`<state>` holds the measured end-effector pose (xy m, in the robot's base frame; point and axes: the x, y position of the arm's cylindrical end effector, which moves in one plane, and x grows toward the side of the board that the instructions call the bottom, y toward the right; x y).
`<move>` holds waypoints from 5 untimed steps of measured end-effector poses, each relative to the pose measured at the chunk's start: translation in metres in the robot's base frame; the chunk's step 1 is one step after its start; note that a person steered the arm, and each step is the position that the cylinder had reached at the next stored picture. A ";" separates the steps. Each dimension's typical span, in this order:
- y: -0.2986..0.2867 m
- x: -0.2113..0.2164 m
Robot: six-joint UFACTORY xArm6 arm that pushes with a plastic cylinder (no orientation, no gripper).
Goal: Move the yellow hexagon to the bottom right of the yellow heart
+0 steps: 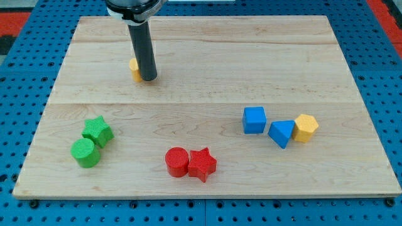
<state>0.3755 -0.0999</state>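
No container stood on the wooden board (207,56); all the blocks lay loose on its top, and the blue pegboard (25,75) surrounded it. At the near left sat two green blocks touching each other: a green cylinder (85,153) nearer, and a green star (98,130) just behind it to the right. Farther back on the left, the dark rod (142,50) came down from the view's top; my tip (148,78) rested on the board hard against a small yellow block (134,68), which showed only as a sliver at the rod's left side, so its shape could not be told. The rod was a plain single shaft with nothing to spread or press together; it pinched nothing, and merely touched that yellow block. Near the middle of the near edge lay two red blocks touching: a red cylinder (177,162) on the left and a red star (202,164) on the right. To the right stood a blue cube (254,120), then a blue triangle (281,133) just beside it, then the yellow hexagon (305,127) touching the triangle's right side; the hexagon looked faceted, bright yellow on top and a more orange tone on its side faces, and it was well apart from my tip. By count: two green, two red, two blue, two yellow; eight blocks in all.
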 end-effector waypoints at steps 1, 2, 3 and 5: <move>0.024 -0.017; -0.033 -0.010; -0.070 -0.001; 0.186 0.001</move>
<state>0.3769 0.0858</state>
